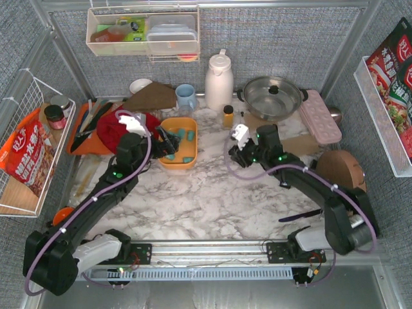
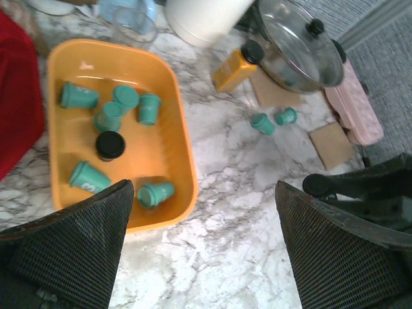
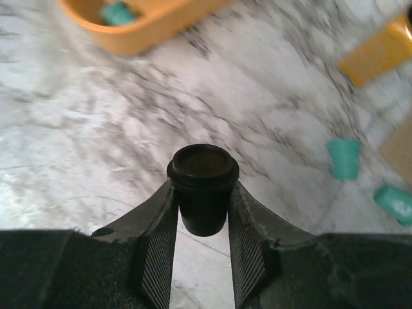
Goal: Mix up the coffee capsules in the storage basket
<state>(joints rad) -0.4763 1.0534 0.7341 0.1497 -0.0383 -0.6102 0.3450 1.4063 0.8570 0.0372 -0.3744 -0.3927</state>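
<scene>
The shallow orange-yellow plastic basket (image 1: 178,143) with rounded corners stands on the white marble table (image 1: 206,193), a little left of the middle and just in front of a light blue mug (image 1: 186,96). Inside the basket I count six teal coffee capsules (image 2: 89,177), small cup-shaped pods. Four of them are crowded together at the far end and two lie near the front wall. One black capsule (image 2: 110,145) stands upright between these two groups.

Two loose teal capsules (image 2: 262,123) lie outside on the marble, to the right of the basket. They are close to each other and near a small amber bottle (image 2: 235,69) with a black cap. Behind the bottle stand a tall white thermos jug (image 1: 219,80) and a steel pot (image 1: 271,96) with its lid on. A pink egg tray (image 1: 320,116) lies beside the pot.

The left gripper (image 2: 201,193) hangs over the left side of the basket. Its jaws are spread fully apart and nothing is between them. Both fingers are above the left part of the basket.

The right gripper (image 3: 203,212) is over bare marble to the right of the basket. Its jaws are closed tightly on a second black capsule (image 3: 203,193). This pod is upright with the wide rim on top, and the ribbed pads press its body just under the rim. Its bottom does not touch the table.
</scene>
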